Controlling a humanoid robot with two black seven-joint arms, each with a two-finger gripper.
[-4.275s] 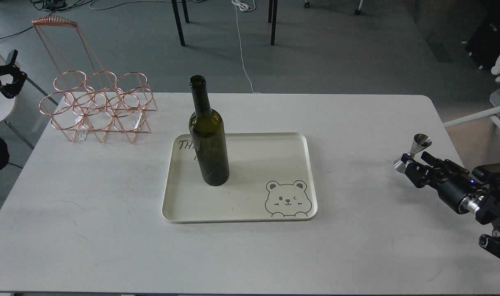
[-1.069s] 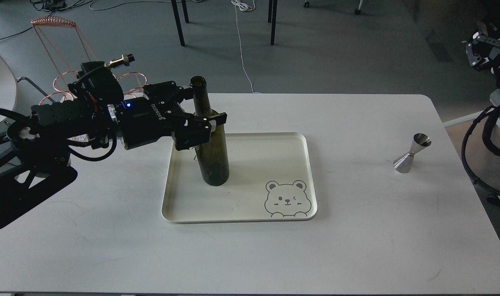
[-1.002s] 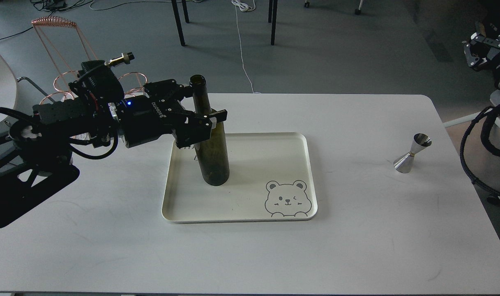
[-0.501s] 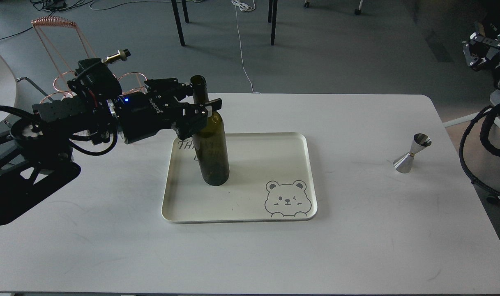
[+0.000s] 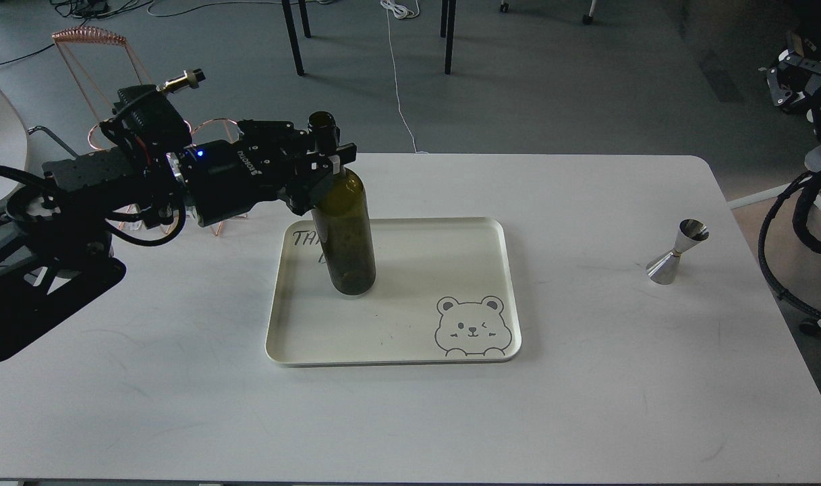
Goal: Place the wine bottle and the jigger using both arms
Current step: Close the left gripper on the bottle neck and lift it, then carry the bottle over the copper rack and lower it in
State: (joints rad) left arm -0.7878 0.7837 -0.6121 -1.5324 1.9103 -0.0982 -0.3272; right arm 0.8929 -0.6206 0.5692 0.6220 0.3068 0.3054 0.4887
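Note:
The dark olive-green wine bottle (image 5: 346, 229) is upright over the left part of the cream tray (image 5: 444, 270), its base just above the tray floor. My left gripper (image 5: 330, 159) comes in from the left and is shut on the bottle's neck, just below the mouth. The silver jigger (image 5: 676, 253) stands alone on the white table near the right edge. My right gripper (image 5: 791, 77) is raised off the table at the far right, away from the jigger; its fingers are dark and cannot be told apart.
A copper wire bottle rack (image 5: 93, 40) stands at the table's back left, mostly behind my left arm. The tray has a bear drawing (image 5: 473, 327) at its front right corner. The white table (image 5: 585, 405) ends close behind the jigger.
My left gripper has closed on the bottle's neck and risen, lifting the bottle slightly off the tray. Earlier my right arm drew back from the jigger to the far right.

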